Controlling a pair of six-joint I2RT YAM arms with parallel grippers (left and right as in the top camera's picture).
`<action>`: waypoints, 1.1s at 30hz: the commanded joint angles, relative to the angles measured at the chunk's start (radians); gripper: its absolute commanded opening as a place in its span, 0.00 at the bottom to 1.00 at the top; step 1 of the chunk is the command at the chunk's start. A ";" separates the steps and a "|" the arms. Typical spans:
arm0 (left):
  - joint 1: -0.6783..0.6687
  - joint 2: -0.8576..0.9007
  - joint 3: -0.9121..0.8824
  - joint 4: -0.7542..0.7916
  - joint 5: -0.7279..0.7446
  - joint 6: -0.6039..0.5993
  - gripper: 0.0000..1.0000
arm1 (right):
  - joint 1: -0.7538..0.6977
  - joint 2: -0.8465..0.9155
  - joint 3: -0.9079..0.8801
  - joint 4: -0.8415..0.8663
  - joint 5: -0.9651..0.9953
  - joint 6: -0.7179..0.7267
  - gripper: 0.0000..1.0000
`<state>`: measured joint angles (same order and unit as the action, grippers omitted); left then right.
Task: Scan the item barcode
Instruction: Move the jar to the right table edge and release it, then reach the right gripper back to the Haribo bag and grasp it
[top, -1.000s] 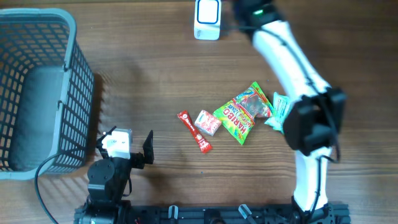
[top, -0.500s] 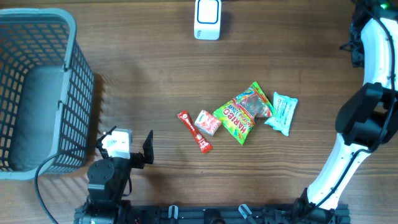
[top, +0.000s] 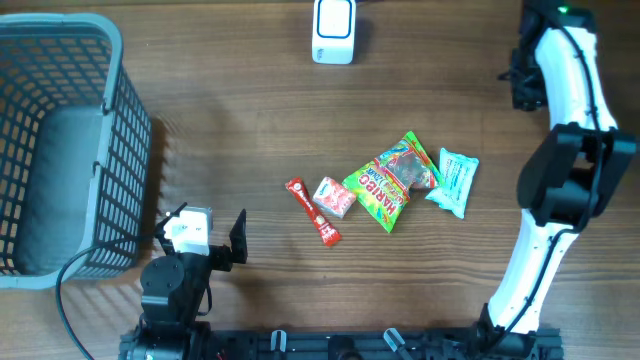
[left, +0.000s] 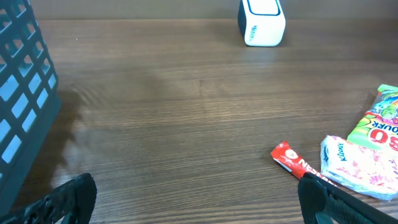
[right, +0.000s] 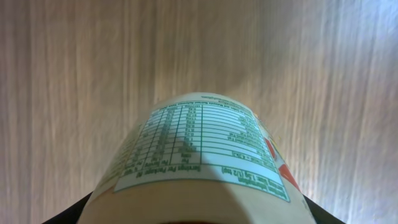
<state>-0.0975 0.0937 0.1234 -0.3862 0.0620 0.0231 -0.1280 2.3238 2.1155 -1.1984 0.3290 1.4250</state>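
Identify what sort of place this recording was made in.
Probably a mock shop checkout on a wooden table: a white barcode scanner stands at the far edge, a grey shopping basket sits on the left, and snack packets lie mid-table. A container with a nutrition label fills the right wrist view.

One basket (top: 125, 150), one scanner (top: 333, 30), one container (right: 199, 149) with a nutrition label. Four snacks: red stick (top: 312, 212), pink pack (top: 334, 197), Haribo bag (top: 390, 180), teal pack (top: 455, 182).
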 joint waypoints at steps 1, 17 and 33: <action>-0.003 -0.005 -0.008 0.003 0.012 -0.009 1.00 | 0.016 0.008 0.003 0.003 0.001 0.043 0.57; -0.003 -0.005 -0.008 0.003 0.012 -0.009 1.00 | -0.343 0.077 0.003 0.166 -0.149 -0.174 0.65; -0.003 -0.005 -0.008 0.003 0.012 -0.009 1.00 | -0.562 -0.063 0.009 0.270 -0.223 -0.668 1.00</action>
<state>-0.0975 0.0937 0.1230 -0.3862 0.0620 0.0231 -0.7250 2.4081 2.1155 -0.9340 0.1276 0.8131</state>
